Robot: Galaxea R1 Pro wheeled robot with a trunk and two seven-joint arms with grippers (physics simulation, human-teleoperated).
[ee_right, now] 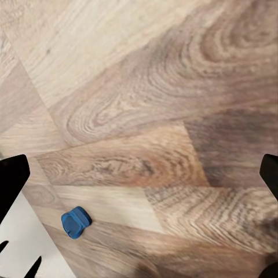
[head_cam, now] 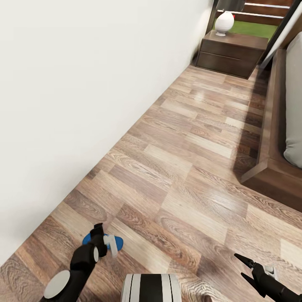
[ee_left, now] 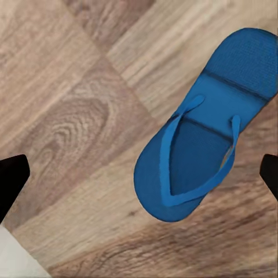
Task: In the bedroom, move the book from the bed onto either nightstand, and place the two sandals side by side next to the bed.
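Note:
One bright blue sandal [ee_left: 191, 145] lies flat on the wood floor, strap side up. My left gripper [ee_left: 141, 176] hovers over it, open wide, with a fingertip to either side and not touching it. In the head view that sandal [head_cam: 118, 242] peeks out under the left gripper [head_cam: 105, 239] near the wall. My right gripper [head_cam: 247, 268] is open over bare floor at the lower right. A small blue piece of sandal [ee_right: 75, 222] shows in the right wrist view. The nightstand [head_cam: 233, 52] stands far ahead by the bed [head_cam: 272, 126]. The book is out of view.
A white wall [head_cam: 84, 84] runs along the left. The bed's dark wooden frame corner [head_cam: 256, 176] juts out at the right. A white lamp [head_cam: 224, 22] sits on the nightstand. Wood-plank floor [head_cam: 188, 147] stretches between wall and bed.

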